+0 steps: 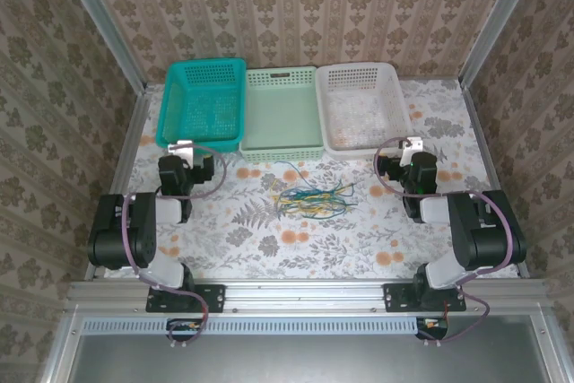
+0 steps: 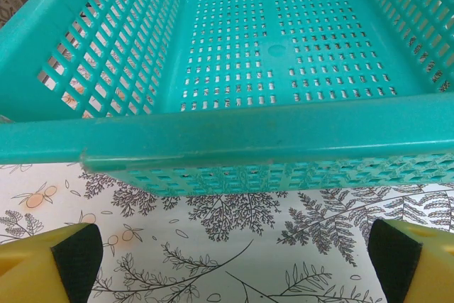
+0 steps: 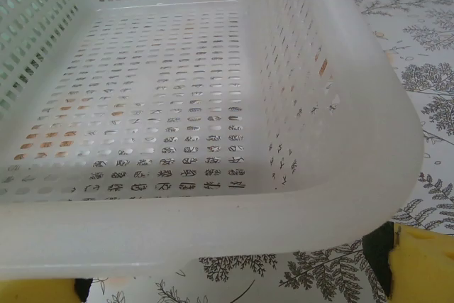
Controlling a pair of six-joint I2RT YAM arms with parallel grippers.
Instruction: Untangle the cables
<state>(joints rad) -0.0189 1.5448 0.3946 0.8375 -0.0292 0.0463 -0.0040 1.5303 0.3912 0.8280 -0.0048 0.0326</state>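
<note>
**Spotter:** Where are we on this one?

**Me:** Right at the start, I'd say. The cables (image 1: 312, 195) lie in one loose heap of yellow, blue and green strands on the table (image 1: 242, 239). They're midway between my two arms and just in front of the pale green basket (image 1: 281, 155). Nothing is separated yet, and all three baskets look empty to me.

**Spotter:** And your tools?

**Me:** Both are spread wide and holding nothing. The left tool (image 2: 227, 271) hangs just short of the teal basket (image 2: 248, 133). Its yellow fingers (image 2: 42, 264) sit at the bottom corners of my wrist view, with bare table between them. The right tool (image 3: 234, 285) is close in front of the near wall of the white basket (image 3: 213, 235). Each tool is well apart from the heap.

**Spotter:** So what's the next move?

**Me:** I judge I need to swing one arm inward and down to the heap. Then I find a strand end that sticks out at the edge and pinch that alone. The wires look thin and floppy, so I expect the whole bundle to drag along unless the other tool pins the rest.

**Spotter:** Which strand first?

**Me:** I can't tell from overhead. The strands are too fine to trace where they cross.
</note>
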